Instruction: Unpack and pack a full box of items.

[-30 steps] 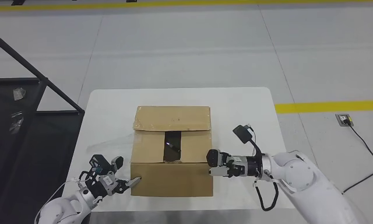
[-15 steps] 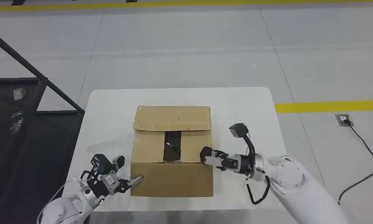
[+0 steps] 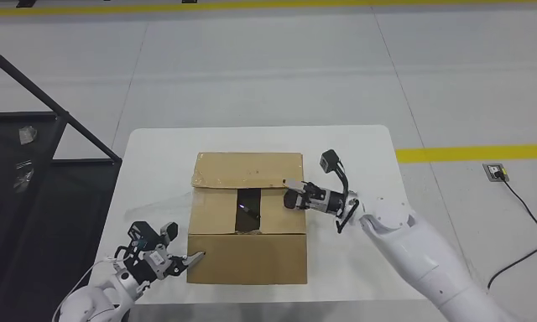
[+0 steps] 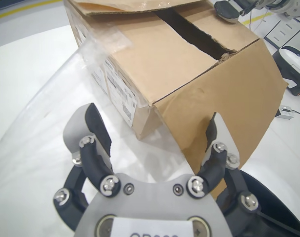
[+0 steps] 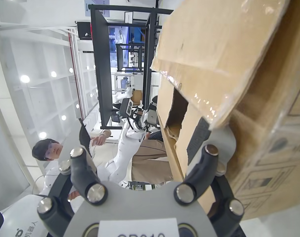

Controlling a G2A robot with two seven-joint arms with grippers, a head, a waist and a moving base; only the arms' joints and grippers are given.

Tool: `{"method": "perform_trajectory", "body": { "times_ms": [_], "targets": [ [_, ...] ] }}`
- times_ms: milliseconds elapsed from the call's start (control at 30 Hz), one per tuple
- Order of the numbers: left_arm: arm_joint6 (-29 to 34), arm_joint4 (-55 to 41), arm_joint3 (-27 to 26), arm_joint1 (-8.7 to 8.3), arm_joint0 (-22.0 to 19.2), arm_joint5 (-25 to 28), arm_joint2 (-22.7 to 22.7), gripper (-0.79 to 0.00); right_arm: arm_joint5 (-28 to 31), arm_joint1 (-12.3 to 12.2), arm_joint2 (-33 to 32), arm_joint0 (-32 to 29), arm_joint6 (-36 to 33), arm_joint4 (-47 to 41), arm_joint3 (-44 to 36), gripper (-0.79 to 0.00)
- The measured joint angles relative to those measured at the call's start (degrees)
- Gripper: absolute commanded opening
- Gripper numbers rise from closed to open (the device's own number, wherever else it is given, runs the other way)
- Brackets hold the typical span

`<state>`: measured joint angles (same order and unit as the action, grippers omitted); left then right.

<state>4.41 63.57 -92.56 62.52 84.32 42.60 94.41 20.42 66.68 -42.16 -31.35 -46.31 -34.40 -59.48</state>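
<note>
**Working in at the flaps of the closed box**

The white table (image 3: 159, 154) carries just the one cardboard box (image 3: 247, 257), which sits in the middle of it towards my side. It hasn't been unpacked yet. The far flap (image 3: 247, 169) lies folded over the top, slightly lifted along its edge, and a dark gap (image 3: 249, 211) runs between the two side flaps beneath it.

My right gripper (image 3: 289, 196) is open and lying on its side over the right-hand flap (image 4: 214, 29). One finger (image 5: 201, 129) rests against the cardboard just below the far flap's edge, while the other stands free in the air. I think that's the spot to get under an edge and pry the top open.

My left gripper (image 3: 183, 245) is also open and holds nothing. It sits low on the table with its jaws either side of the box's near left corner, I'd say to brace the box against sliding while the other arm pulls.

A strip of loose clear tape (image 4: 108, 43) curls off the left wall.

A second ago my right gripper was at the near right corner. It has since slid along that edge towards the far flap. My left has barely moved.
</note>
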Motion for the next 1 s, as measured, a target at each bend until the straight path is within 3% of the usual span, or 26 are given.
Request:
{"method": "perform_trajectory", "body": {
  "times_ms": [367, 567, 1000],
  "targets": [
    [-0.2, 0.1, -0.1, -0.32, -0.3, -1.2, 0.2, 0.0, 5.7, 4.1, 0.8, 6.0, 5.5, 0.4, 7.0, 0.0],
    [0.0, -0.3, 0.2, -0.43, -0.1, -1.5, -0.2, 0.0, 9.5, 7.1, 3.2, 10.9, 18.6, 10.8, 11.7, 0.0],
    [-0.8, -0.4, 0.8, -0.58, 0.6, -3.2, -0.9, 0.0, 4.5, 15.3, 10.2, 18.0, 37.9, 27.5, 24.0, 0.0]
  ]
}}
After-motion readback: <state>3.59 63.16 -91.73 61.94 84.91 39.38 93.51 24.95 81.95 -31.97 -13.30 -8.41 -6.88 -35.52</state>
